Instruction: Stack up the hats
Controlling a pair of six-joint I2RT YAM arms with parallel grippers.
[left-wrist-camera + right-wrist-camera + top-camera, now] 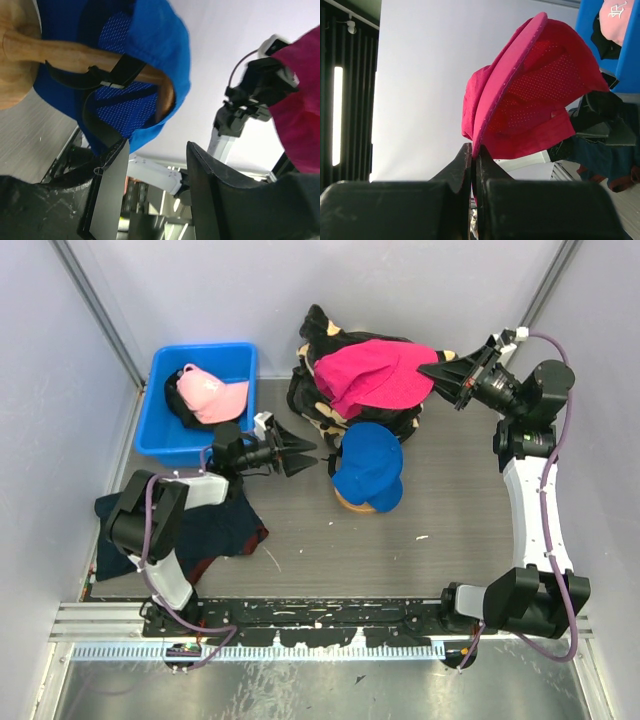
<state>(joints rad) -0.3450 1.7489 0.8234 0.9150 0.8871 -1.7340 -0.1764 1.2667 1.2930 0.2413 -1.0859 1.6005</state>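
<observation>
Second of four, seemingly: above the plush (310, 400), holding magenta cap (375, 375), pinching its brim in closed right jaws. Next, needing lowering squarely onto blue cap (370, 468) on its stand (352, 504). Holding left jaws parted, empty, beside it.

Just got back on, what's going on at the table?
The right gripper is clamped on the brim of the magenta cap, holding it above the black plush bundle. The blue cap sits on a wooden stand, the left gripper open beside it. The light pink cap lies in the blue bin.
</observation>
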